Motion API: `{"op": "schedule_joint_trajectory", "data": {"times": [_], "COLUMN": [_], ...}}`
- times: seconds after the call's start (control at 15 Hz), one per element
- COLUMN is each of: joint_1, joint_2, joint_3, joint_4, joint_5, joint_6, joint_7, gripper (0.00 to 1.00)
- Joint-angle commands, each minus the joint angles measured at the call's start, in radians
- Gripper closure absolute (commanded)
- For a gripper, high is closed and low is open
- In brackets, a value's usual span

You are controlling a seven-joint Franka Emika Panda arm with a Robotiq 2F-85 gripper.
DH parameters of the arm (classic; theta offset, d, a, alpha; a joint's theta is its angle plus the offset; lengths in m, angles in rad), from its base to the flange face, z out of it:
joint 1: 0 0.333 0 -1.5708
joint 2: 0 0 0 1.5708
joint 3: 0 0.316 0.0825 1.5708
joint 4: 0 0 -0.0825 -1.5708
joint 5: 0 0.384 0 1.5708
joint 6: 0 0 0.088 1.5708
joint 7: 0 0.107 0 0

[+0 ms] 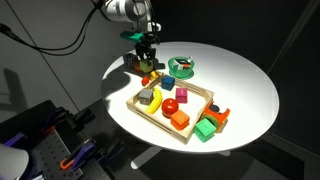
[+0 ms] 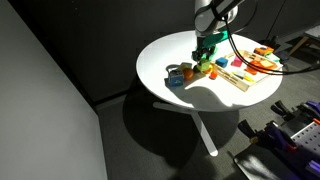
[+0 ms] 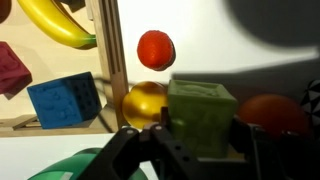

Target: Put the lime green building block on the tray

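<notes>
The lime green building block [image 3: 200,112] sits between my gripper's [image 3: 200,138] two fingers, which are shut on its sides. In both exterior views the gripper [image 1: 147,62] [image 2: 205,58] is low over the white round table, just outside the far corner of the light wooden tray [image 1: 155,118] [image 2: 240,86]. In the wrist view the tray's rim [image 3: 108,60] runs upright left of the block. I cannot tell whether the block is touching the table.
A yellow ball [image 3: 145,100], a red ball [image 3: 155,49] and an orange object [image 3: 272,112] lie close around the block. The tray holds a banana [image 3: 55,25], a blue cube [image 3: 62,98] and a pink block [image 3: 10,65]. A round green dish [image 1: 182,67] and a darker green block [image 1: 207,128] are on the table.
</notes>
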Motion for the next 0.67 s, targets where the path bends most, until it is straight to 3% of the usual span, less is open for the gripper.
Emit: {"op": "schedule_joint_trajectory", "data": {"times": [0.0, 0.6], "joint_1": [-0.009, -0.063], "joint_2": [-0.039, -0.066], "joint_3": [-0.015, -0.067], "joint_4": [0.006, 0.013], "joint_5": [0.001, 0.016], "joint_6": [-0.056, -0.115], "joint_7": [0.028, 0.127], "gripper": [0.71, 0.71]}}
